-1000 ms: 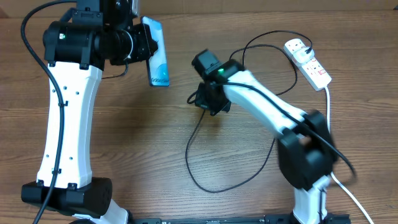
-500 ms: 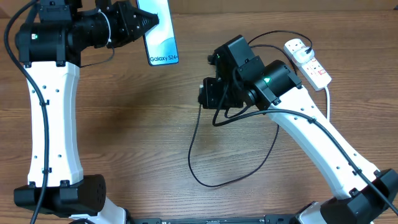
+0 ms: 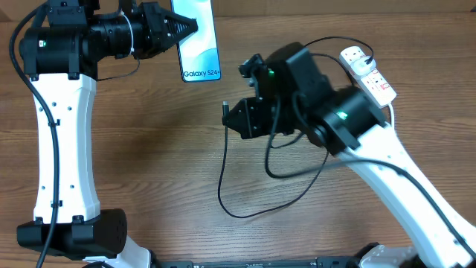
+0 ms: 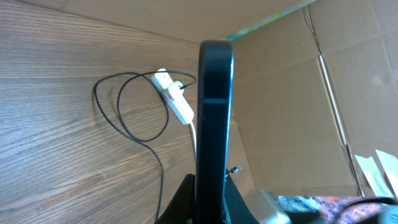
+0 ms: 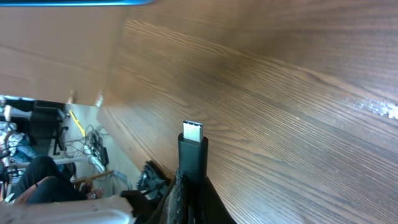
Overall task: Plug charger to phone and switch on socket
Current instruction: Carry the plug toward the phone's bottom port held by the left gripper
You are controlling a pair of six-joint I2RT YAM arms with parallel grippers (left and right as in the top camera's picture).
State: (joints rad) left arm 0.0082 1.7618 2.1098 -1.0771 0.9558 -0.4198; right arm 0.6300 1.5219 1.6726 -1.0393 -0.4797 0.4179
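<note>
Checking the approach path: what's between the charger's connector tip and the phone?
Nothing in the way. In the overhead view only bare wooden table shows between the connector tip and the phone.

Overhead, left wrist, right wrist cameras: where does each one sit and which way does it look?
Overhead: above the table, looking straight down; shows the left arm holding the phone, the right arm holding the charger.
Left wrist: on the left arm, looking along the edge-on phone toward the socket; its jaws show at the bottom.
Right wrist: on the right arm, looking past the charger tip over the table; its jaws show at the bottom.
Shared: overhead and left wrist both see phone and socket.
</note>
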